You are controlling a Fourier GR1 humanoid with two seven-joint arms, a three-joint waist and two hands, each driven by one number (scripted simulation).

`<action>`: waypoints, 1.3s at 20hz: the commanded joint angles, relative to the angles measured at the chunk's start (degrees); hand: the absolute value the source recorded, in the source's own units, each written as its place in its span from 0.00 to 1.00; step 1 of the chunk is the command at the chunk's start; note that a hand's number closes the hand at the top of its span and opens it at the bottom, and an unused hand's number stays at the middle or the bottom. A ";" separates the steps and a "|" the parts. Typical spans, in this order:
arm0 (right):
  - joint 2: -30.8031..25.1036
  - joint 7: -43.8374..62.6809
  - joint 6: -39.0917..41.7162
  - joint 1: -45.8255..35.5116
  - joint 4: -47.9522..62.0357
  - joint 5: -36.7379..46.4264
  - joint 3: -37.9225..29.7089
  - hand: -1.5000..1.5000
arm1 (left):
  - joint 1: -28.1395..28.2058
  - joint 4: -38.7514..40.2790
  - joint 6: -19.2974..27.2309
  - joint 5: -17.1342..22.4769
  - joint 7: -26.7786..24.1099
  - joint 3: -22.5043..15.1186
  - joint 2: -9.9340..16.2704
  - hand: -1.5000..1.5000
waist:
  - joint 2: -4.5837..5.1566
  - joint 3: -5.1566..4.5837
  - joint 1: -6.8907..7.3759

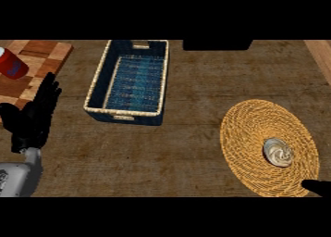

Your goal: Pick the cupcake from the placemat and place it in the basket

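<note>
The cupcake (pixel 278 152) sits on the placemat (pixel 254 134), toward its right and lower part, seen from straight above as a small round disc with a pale swirled top. From this angle it shows no long axis and no side it points to; only the top is visible, so it appears to stand upright.

The placemat under it is an oval of woven straw-coloured fibre, coiled in rings, its long axis running from upper left to lower right. It lies on the dark, rough-grained wooden counter (pixel 188 157).

At the lower right edge only a black tip of the right hand (pixel 321 187) shows, just beside the placemat's lower rim and apart from the cupcake; I cannot tell how its fingers stand.

Well to the left stands the basket (pixel 96 88), a rectangular one with a pale braided rim, dark blue woven walls and a blue ribbed floor.

Farther left a checked wooden cutting board (pixel 25 60) carries a red can (pixel 9 62) standing upright. The left hand (pixel 30 121) rests at the left edge, fingers straight and spread upward, holding nothing
</note>
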 commanded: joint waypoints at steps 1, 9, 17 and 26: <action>8.12 -0.78 -2.10 -1.13 5.07 7.32 4.79 0.00 | -2.52 3.39 -1.73 0.22 -0.81 1.59 -0.67 0.50 | 0.13 0.05 0.23; 17.47 -4.38 -0.43 -3.82 10.51 16.61 4.25 0.00 | -2.83 4.36 -2.24 -2.75 -1.64 2.75 -2.28 0.50 | 0.09 0.05 0.02; 25.48 -4.00 1.67 -2.15 9.11 24.85 4.10 0.00 | -1.73 3.86 -5.97 -2.05 -1.33 6.41 -2.37 0.50 | 0.03 0.03 0.01; 33.97 -9.19 3.25 -3.27 15.97 29.90 2.77 0.00 | 0.21 -3.98 -5.07 -5.73 4.36 5.30 -4.72 0.50 | 0.00 0.06 0.27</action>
